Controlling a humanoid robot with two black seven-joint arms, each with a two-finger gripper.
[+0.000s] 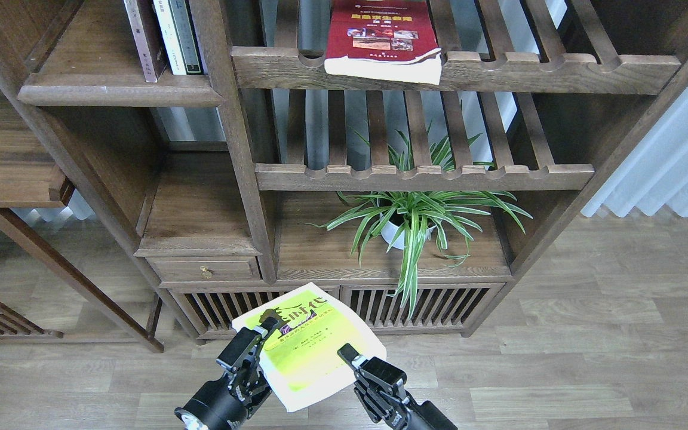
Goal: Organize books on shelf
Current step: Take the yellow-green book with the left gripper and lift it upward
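Upper left, about 11 o'clock: solid brown shelf [111, 89] bearing thin upright books [165, 36]; at 12 o'clock, red book [383, 39] lying flat on a slatted shelf [451, 68], its near edge overhanging the notched rail; centre, a spider plant [415, 218] in a white pot; at 6 o'clock, yellow-green and white book [305, 349] held above the floor; left gripper [260, 340] is open at its left edge; right gripper [350, 355] touches its right side, finger spread cannot be told.

Slatted shelf [559, 68] bears red book [383, 42] (overhanging).
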